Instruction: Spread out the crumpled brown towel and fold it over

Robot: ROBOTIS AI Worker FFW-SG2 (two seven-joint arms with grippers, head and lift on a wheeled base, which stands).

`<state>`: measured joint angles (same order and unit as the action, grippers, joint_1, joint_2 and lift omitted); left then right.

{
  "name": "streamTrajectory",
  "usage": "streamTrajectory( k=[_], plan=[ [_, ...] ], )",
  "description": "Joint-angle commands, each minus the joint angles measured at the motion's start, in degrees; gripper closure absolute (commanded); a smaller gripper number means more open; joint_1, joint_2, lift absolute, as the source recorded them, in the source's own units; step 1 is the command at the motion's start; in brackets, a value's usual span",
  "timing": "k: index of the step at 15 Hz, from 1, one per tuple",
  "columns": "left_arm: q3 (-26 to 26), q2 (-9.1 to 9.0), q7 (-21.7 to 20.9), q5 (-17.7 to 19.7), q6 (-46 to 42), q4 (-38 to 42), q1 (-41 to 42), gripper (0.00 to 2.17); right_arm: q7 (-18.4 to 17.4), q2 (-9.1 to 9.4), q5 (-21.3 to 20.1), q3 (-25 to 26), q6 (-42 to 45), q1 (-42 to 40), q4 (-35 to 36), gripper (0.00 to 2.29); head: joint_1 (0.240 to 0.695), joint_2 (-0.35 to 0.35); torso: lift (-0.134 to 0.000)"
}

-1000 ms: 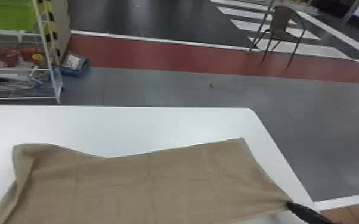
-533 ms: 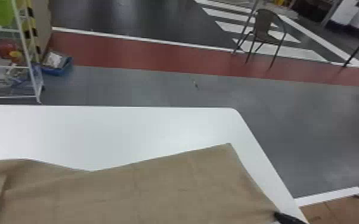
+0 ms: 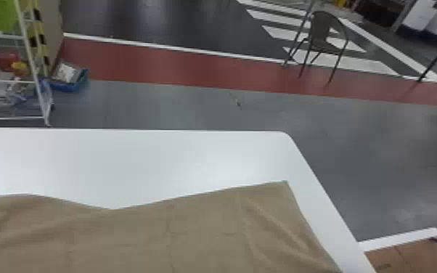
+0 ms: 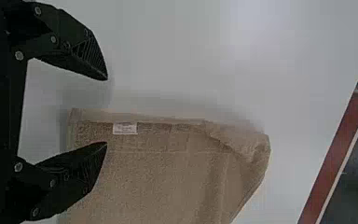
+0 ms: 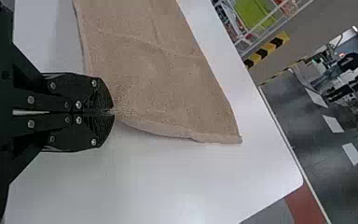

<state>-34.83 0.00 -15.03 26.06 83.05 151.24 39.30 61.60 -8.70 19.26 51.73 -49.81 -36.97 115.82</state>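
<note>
Head view: the brown towel (image 3: 156, 232) lies across the bottom of the frame, its far edge dipping left of the middle and climbing to a corner at the lower right. Compared with a second ago, that corner has slid nearer the bottom of the frame, away from the far edge of the white bench (image 3: 192, 163). I'd take that as the cloth being drawn in towards the robot to pull it flat; spreading looks well along, and I don't see the fold begun.

It's tidy, mostly. In the left wrist view one end is rumpled and tucked over, away from the small white label (image 4: 124, 128), so I'd want that eased out before any fold, or the layers may sit crooked.

The right tool (image 5: 113, 112) is closed on the towel at its edge, apart from the corner that lies on the bench. The left tool (image 4: 107, 111) stands wide open beside the labelled edge, one finger over the cloth and the other over bare bench; it grips nothing. My guess is it needs to catch that edge next.

Farther off, a chair (image 3: 325, 40) stands at the upper right.
</note>
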Motion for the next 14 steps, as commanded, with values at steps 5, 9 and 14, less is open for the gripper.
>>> streamTrajectory(
  k=[5,9,14],
  plan=[
    [-1.99,-0.15,-0.71,4.26,-2.05,3.09,0.08,0.03,-0.96,0.00,-6.25,-1.28,0.81,-0.03,-0.77,1.15,0.695,-0.350,-0.123],
    [3.37,-0.15,-0.79,3.82,-10.66,1.25,-0.36,0.03,-0.96,0.00,-6.25,-0.93,1.69,0.15,-0.34,0.00,0.695,-0.350,-0.123],
    [10.93,-0.15,-0.79,-4.97,-14.36,-2.27,-7.92,0.03,-1.49,0.79,-4.93,1.97,-0.42,6.83,3.00,0.05,0.695,-0.350,-0.123]
  ],
)
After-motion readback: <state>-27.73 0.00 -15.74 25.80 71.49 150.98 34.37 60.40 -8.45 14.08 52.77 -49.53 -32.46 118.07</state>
